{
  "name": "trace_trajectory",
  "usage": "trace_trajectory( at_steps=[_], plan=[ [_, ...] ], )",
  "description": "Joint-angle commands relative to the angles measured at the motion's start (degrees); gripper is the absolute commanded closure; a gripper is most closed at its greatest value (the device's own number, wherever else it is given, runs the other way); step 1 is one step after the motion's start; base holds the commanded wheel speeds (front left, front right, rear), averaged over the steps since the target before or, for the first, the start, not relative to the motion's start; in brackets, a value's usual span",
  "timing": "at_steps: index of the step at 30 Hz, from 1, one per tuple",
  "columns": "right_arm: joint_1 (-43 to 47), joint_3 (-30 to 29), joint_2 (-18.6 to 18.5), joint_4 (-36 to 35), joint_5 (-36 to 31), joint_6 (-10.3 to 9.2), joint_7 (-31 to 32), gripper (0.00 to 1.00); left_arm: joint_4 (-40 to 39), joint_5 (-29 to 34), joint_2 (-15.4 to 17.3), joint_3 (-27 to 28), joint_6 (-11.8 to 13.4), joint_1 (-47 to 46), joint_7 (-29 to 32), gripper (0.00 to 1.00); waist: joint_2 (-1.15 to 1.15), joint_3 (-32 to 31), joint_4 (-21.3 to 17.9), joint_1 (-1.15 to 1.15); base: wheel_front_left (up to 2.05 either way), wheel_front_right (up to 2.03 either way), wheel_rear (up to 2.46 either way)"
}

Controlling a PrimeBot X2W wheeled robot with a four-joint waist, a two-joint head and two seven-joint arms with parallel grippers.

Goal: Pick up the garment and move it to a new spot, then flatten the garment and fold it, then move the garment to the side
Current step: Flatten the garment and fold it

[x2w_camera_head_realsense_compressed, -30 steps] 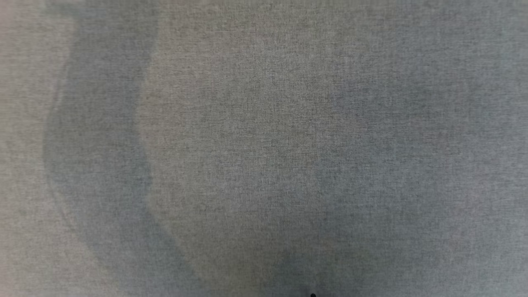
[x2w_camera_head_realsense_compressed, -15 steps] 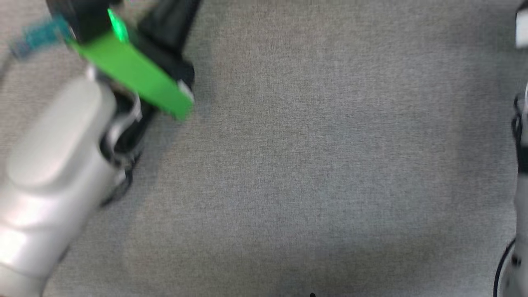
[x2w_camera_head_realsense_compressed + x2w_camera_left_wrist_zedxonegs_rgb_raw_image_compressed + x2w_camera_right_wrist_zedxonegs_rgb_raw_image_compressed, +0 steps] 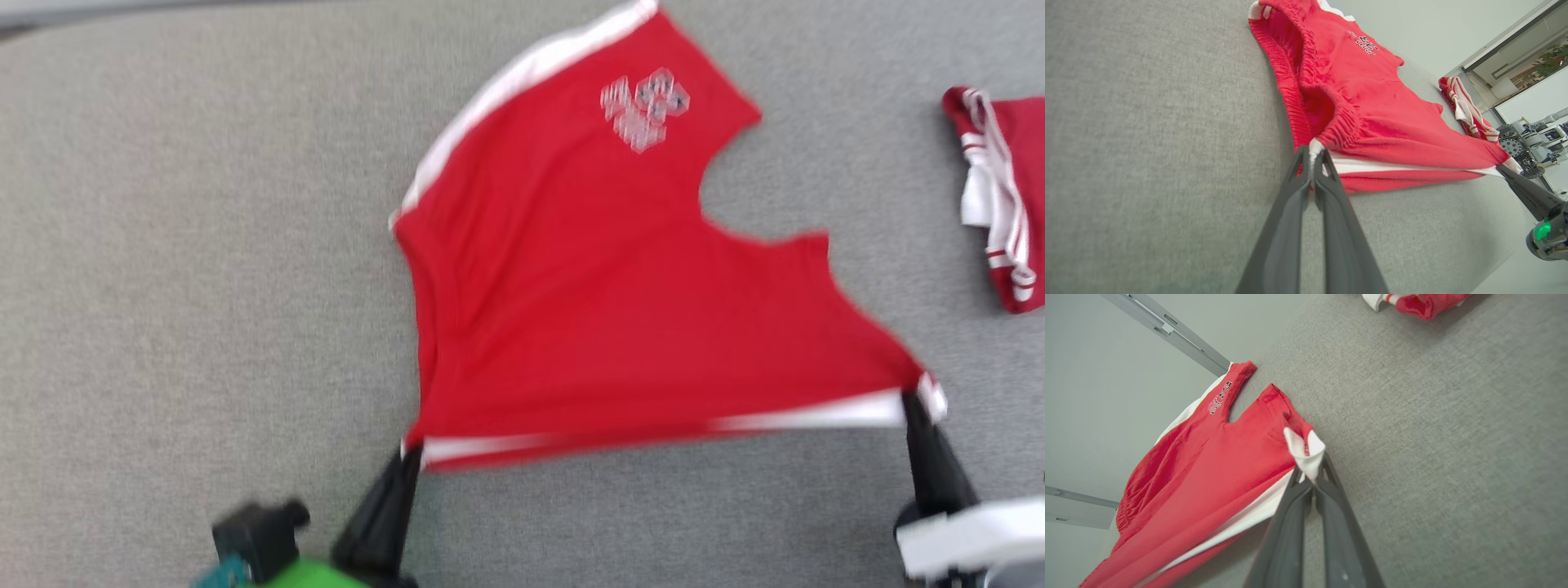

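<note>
In the head view, the red garment (image 3: 604, 286) is a pair of shorts with white side stripes and a pale logo by the far leg. It lies spread mid-bench (image 3: 204, 245). My left claw (image 3: 411, 457) pinches its near waistband corner and my right claw (image 3: 913, 406) its near hem corner, with the stripe taut between them. A second garment (image 3: 1000, 204), red and white, lies bunched to the right, well apart. In the left wrist view, my fingers are pressed together on the stripe's end, beside the gathered elastic. In the right wrist view, my fingers clamp a white fold of hem.
</note>
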Motion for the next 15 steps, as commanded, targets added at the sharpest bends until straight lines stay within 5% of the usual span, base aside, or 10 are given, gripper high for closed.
trace_trajectory(
  at_steps=[1,7,15],
  plan=[
    [4.33,-1.31,-0.54,-0.39,-0.85,-0.28,-1.13,1.0,-0.44,1.28,-0.07,2.14,1.31,5.35,-0.6,1.0,0.0,-10.69,-2.63,0.01,0.0,0.0,0.0],
    [11.25,-3.74,-0.45,-3.71,-1.84,-0.46,-1.36,1.0,-4.11,5.36,-3.02,5.17,0.01,15.91,-0.65,1.0,0.0,-11.11,-0.96,0.01,0.0,0.0,0.0],
    [-4.99,-2.35,-0.66,-1.87,-4.75,-0.2,5.22,1.0,-5.3,5.25,-5.41,4.97,-1.4,7.05,2.08,1.0,0.0,-5.3,2.11,0.01,0.0,0.0,0.0]
  ],
)
